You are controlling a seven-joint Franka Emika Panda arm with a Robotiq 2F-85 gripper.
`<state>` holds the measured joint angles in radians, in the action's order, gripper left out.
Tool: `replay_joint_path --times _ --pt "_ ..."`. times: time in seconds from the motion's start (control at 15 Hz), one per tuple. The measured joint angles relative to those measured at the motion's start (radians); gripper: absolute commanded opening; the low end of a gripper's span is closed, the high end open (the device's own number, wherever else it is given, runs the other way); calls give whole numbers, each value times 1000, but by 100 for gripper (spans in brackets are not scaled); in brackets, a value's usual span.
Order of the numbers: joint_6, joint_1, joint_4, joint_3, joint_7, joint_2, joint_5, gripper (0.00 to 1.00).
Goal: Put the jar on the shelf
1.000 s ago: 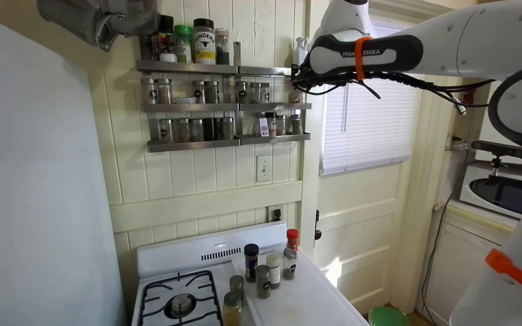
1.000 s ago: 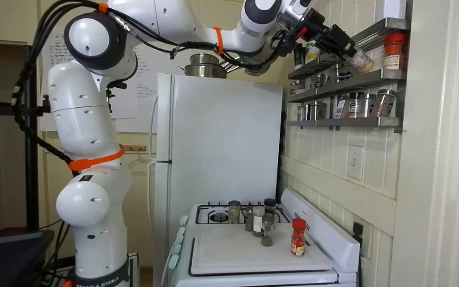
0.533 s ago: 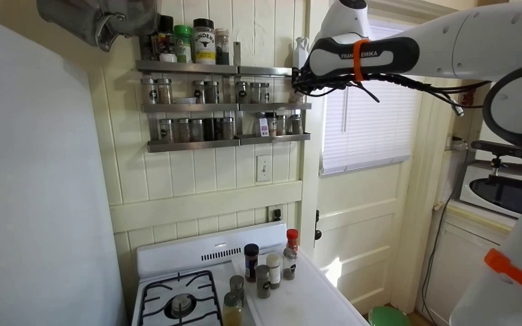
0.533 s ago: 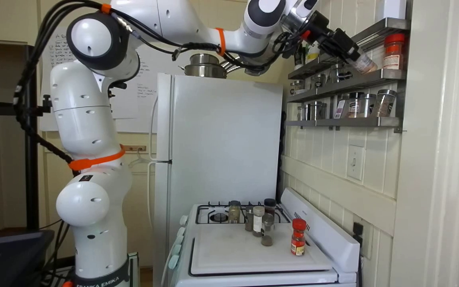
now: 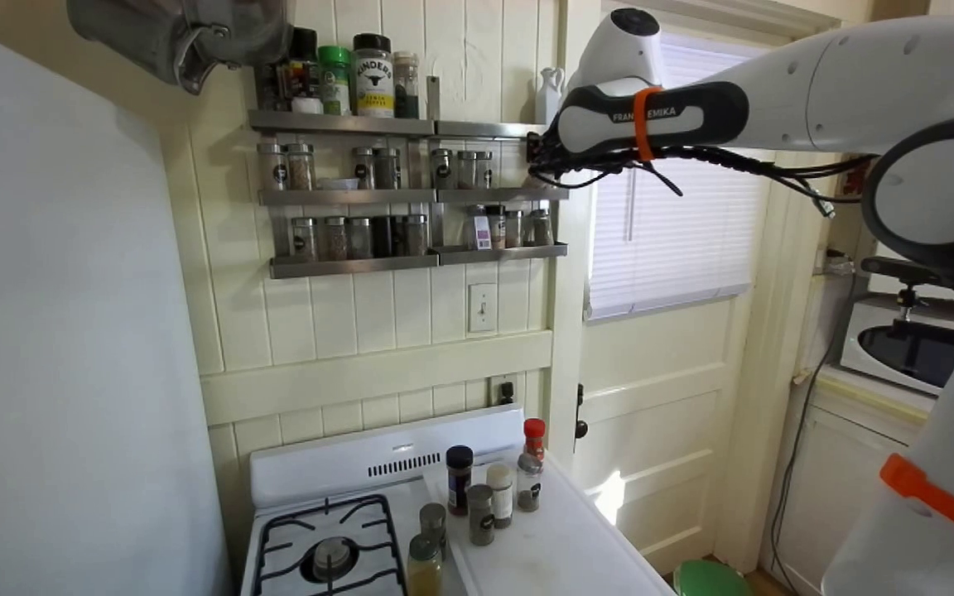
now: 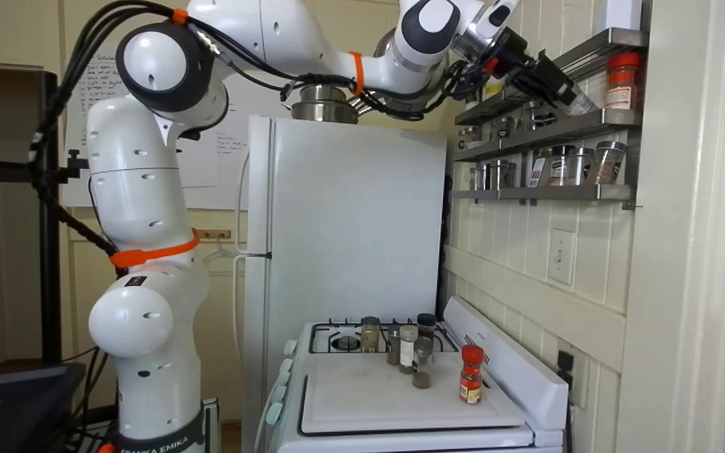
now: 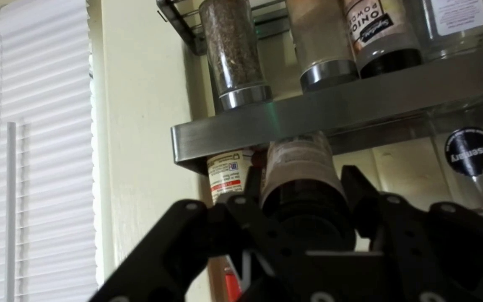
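At two o'clock, the black gripper (image 6: 566, 94) clasps a clear, cylindrical jar (image 7: 302, 163), likely light, slick plastic, best held cap-end.

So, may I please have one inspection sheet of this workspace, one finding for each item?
Surface: white stove topped with a flat white panel.
Job's things: pale, black-capped cylindrical jar, tilted; in the wrist view its base is hidden by the middle rail of the silver metal wall rack; contact cannot be judged.
Clutter: red-capped spice bottle near that jar; small cylindrical lidded jars upright on the stove.
Grippers: black two-finger gripper clasps that jar.
Cables: thick black cable bundle loops beside the white jointed arm.
Surroundings: tall white fridge, cream panelled wall, white window blinds.
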<state>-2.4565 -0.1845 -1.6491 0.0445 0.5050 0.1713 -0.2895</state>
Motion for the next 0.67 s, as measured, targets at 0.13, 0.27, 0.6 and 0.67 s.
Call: replay_joint_path --times 0.13,0.27,0.6,0.67 --pt "-25 0 -4 2 0 -1 -2 25" --pt "-51 0 -11 3 0 -5 -2 25" --pt "-93 0 -34 6 0 -9 -2 25" --pt "-96 0 -36 7 0 -9 -2 25"
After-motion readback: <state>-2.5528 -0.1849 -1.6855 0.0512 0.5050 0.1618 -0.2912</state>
